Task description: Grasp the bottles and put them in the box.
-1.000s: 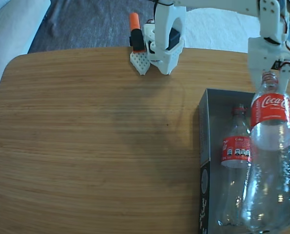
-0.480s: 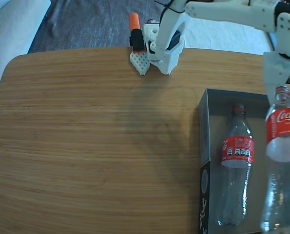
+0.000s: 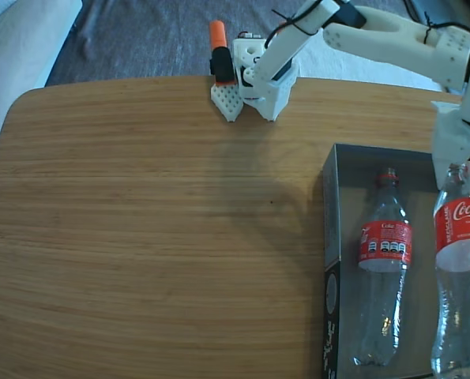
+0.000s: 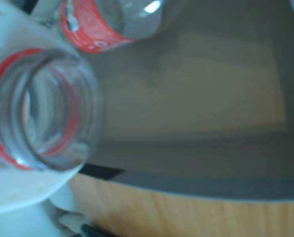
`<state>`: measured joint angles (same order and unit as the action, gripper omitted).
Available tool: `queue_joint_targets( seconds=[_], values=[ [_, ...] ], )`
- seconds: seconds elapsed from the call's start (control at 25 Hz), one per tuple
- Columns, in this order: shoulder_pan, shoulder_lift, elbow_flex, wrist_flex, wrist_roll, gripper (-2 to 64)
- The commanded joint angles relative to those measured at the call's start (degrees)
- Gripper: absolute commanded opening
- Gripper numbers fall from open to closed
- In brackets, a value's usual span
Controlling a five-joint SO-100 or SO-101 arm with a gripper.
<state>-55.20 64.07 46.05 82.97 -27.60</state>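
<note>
I note the table (image 3: 140, 237) is wood-look, with fine straight grain and a smooth satin finish. The larger bottle (image 3: 460, 268) and the smaller bottle (image 3: 383, 276) are clear, glossy plastic showing bright highlights; each carries a red printed label with a slight sheen. In the wrist view the open bottle mouth (image 4: 38, 118) is transparent plastic with a red ring. The box (image 3: 333, 205) looks like matt grey card. The arm (image 3: 392, 35) and gripper (image 3: 456, 162) are matt white plastic. Behind the table I see dark woven cloth (image 3: 140, 35).
</note>
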Motion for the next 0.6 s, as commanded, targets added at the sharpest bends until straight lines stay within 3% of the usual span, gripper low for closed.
queue_joint_targets(
  seconds=[0.0,0.56],
  values=[
    [-1.3,0.1,-3.9,-1.5,0.0,0.8],
    [-3.5,-4.7,-3.1,-1.4,0.0,0.8]
  ],
)
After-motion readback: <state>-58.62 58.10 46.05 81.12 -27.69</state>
